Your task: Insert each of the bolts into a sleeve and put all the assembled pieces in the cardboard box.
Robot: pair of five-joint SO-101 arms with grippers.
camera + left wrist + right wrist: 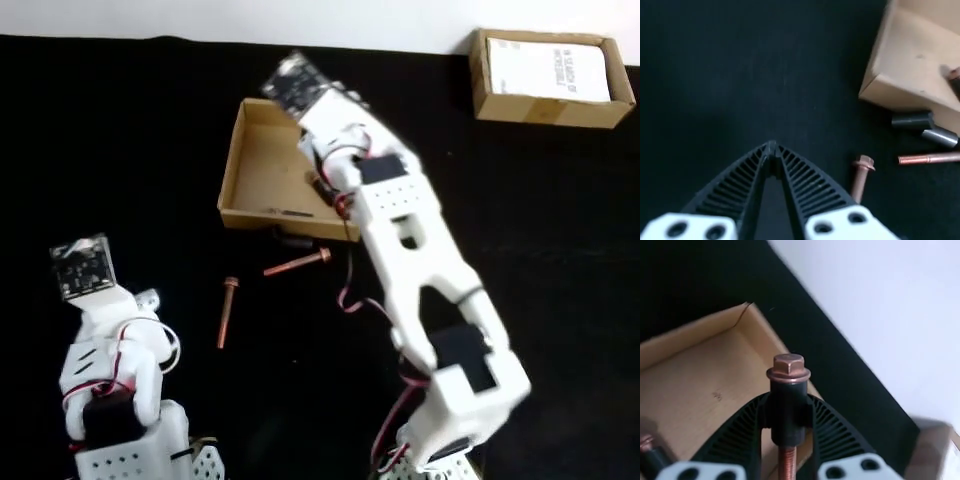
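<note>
1. Hovering the right gripper (788,407) over the cardboard box (262,170), above its right half as seen in the high view.
2. Clamping that gripper's jaws on a black sleeve (788,420), one on each side, parted just enough to fit it and no wider.
3. Carrying a copper bolt (788,368) pushed through the black sleeve, with the six-sided head sticking out past the fingertips and the threaded shank poking from the sleeve's other end.
4. Showing a finished piece (955,82), bolt inside sleeve, lying on the floor of the cardboard box close to its front wall.
5. Moving the left gripper (771,150) low over the black table (120,150), toward the near left side, well apart from the cardboard box.
6. Pressing the left jaws fully together at the tips, gripping nothing.
7. Showing a first loose bolt (228,312) on the table in front of the cardboard box, its head turned toward the box.
8. Showing a second loose bolt (298,263) nearer the front wall, lying aslant, its head toward the right arm's side.
9. Showing a dark sleeve (912,120) and a grey sleeve (940,136) lying empty on the table just beside the front wall, end to end; not telling whether actually touching.
10. Showing a second box (480,100) at the far right of the table, well apart from everything else, with a white booklet (548,68) lying inside.
</note>
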